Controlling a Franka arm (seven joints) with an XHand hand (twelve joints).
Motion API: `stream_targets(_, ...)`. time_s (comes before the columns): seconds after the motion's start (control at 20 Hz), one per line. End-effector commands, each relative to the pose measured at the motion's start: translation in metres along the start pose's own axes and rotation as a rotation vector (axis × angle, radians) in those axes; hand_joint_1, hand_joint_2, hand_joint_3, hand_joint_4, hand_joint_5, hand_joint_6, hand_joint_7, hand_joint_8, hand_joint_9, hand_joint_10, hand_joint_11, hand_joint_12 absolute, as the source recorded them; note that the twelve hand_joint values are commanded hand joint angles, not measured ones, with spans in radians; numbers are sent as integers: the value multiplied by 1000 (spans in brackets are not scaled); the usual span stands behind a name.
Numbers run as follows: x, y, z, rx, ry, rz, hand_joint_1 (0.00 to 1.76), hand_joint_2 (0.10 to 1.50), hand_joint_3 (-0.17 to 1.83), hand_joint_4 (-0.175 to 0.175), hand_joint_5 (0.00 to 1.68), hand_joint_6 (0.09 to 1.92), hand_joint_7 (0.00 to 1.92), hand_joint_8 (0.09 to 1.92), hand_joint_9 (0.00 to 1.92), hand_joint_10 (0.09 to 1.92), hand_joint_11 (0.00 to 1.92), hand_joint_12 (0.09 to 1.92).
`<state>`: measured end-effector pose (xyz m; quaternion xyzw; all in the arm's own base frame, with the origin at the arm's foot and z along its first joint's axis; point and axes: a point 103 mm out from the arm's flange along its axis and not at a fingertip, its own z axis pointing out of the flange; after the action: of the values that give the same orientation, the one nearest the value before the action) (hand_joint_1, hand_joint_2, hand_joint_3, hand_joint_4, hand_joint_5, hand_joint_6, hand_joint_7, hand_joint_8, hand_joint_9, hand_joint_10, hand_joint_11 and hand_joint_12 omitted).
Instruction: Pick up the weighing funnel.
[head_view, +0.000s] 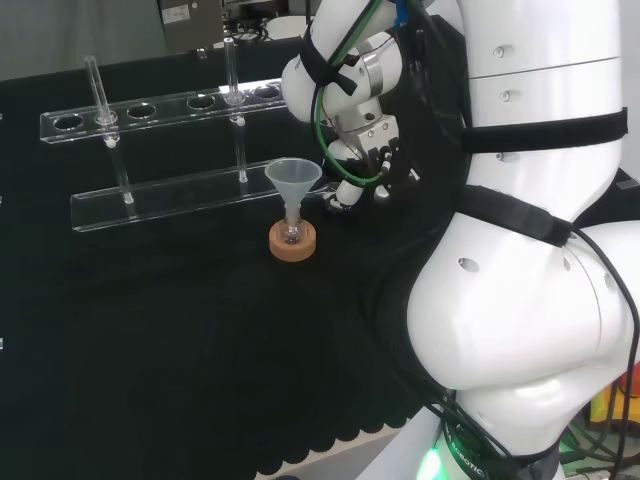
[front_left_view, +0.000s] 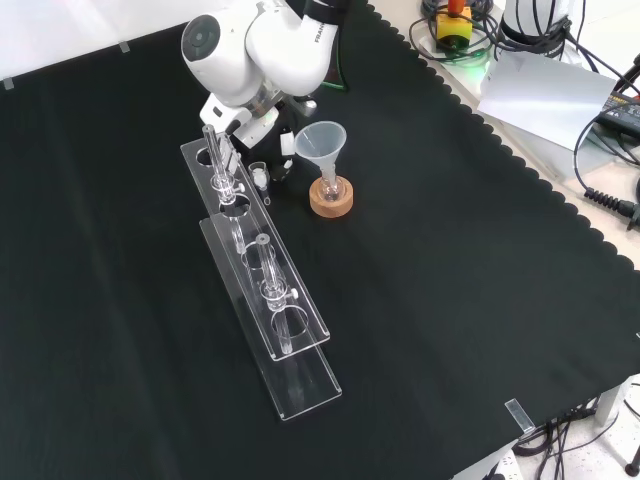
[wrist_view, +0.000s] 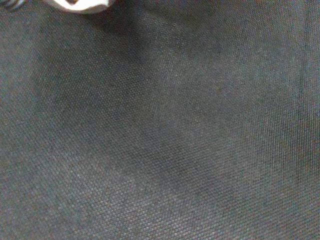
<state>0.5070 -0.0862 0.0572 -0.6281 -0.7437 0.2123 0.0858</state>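
My hand (head_view: 368, 160) hangs low over the black cloth, just right of the funnel in the head view. In the front view the hand (front_left_view: 281, 150) sits under the arm's white link, between the rack's far end and the funnel. A small clear piece, which may be the weighing funnel (front_left_view: 258, 173), lies on the cloth right beside the hand. Whether the hand touches it is hidden. The wrist view has bare black cloth close up, with a blurred white part of the hand (wrist_view: 80, 4) at its edge.
The big funnel (head_view: 293, 180) stands with its stem in a small flask on a cork ring (head_view: 293, 243). A clear two-tier tube rack (head_view: 160, 150) holding a few tubes stretches left of it in the head view. The rack (front_left_view: 265, 275) runs toward the camera in the front view.
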Motion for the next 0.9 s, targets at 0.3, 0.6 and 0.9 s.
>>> stream_targets(0.3, -8, -7, -10, -2, -19, 8, 1066, 702, 751, 175, 1080, 1048, 706, 676, 921, 515, 506, 1276)
stream_targets(0.6, -15, -15, -17, -16, -6, 11, 1061, 712, 744, 175, 1067, 1067, 689, 672, 923, 512, 514, 1273)
stream_targets(0.9, -28, -35, -33, -39, 5, 33, 1060, 714, 741, 175, 1065, 1070, 682, 670, 924, 511, 516, 1272)
